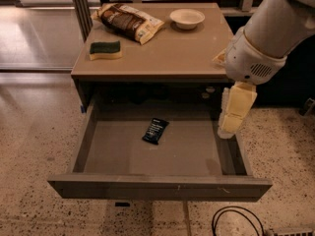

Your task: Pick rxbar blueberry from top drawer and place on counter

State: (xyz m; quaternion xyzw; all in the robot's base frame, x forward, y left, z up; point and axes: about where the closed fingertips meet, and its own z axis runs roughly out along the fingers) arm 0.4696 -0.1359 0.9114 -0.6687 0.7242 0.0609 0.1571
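Now, camera view, the only one on hand.

Object: the rxbar blueberry (pixel 155 131) lies flat on the floor of the top drawer (pixel 162 187). It sits about mid-width, a little toward the back, turned on a slight diagonal and apart from every wall. The drawer is pulled well out, and I see nothing else inside it.

Handling (my judgement): a light, thin bar in a slick wrapper, probably firm but a bit bendable, and not fragile. Lying flat on the smooth drawer floor it offers little height, so it could skid or squirt out of a shallow pinch. The best hold looks to be across the narrow width, near the middle of its length, coming straight down with the wrist turned to match the diagonal. The crimped wrapper ends would be a flimsy place to grip.

Arm pose: the white arm (pixel 268 33) comes in from the upper right, with its wrist housing at the right front corner of the tabletop (pixel 167 53). The cream end effector (pixel 227 131) hangs below it pointing down, over the drawer's right side, near the right wall and well apart from the bar. It carries nothing. Whether it is set wide or narrow I cannot tell.

Also on the tabletop: a sponge (pixel 105 49) at the left, and a snack bag (pixel 130 21) and a bowl (pixel 187 17) toward the back.
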